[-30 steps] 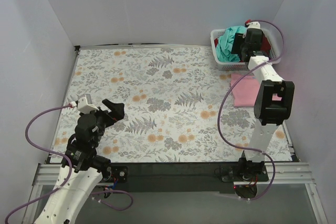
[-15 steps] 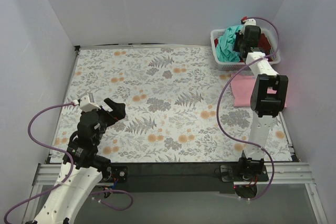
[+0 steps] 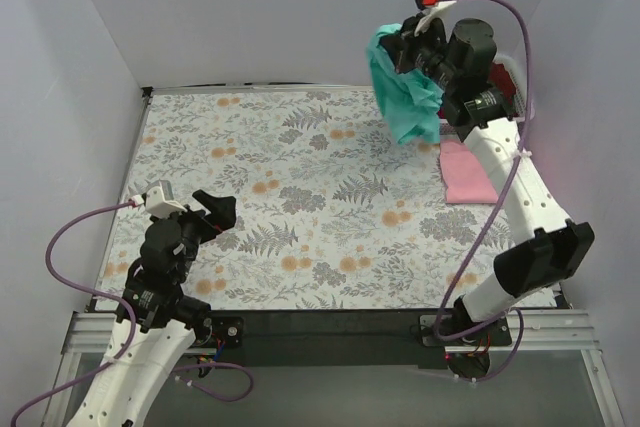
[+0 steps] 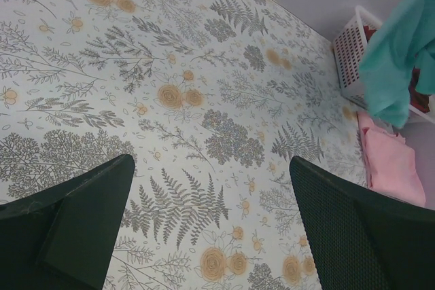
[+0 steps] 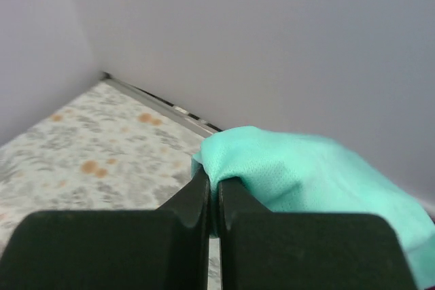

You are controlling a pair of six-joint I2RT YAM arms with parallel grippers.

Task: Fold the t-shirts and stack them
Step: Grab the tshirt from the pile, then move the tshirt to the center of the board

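Observation:
My right gripper (image 3: pixel 393 45) is raised high at the back right, shut on a fold of the teal-green t-shirt (image 3: pixel 408 92), which hangs bunched below it, left of the basket. In the right wrist view the jaws (image 5: pixel 214 183) pinch the teal cloth (image 5: pixel 306 174). A folded light pink t-shirt (image 3: pixel 467 172) lies flat on the table at the right. Dark red cloth (image 4: pixel 369 32) shows inside the basket. My left gripper (image 3: pixel 221 219) hovers open over the near left of the table, with only the floral cover between its fingers (image 4: pixel 211 168).
The white lattice basket (image 4: pixel 348 56) stands in the back right corner, mostly hidden behind the right arm in the top view. Grey walls enclose the table on three sides. The floral table cover (image 3: pixel 300 167) spreads between the two arms.
The right gripper shut on the teal t-shirt in the basket, then rose and swung left, lifting it out. The left arm has barely moved.

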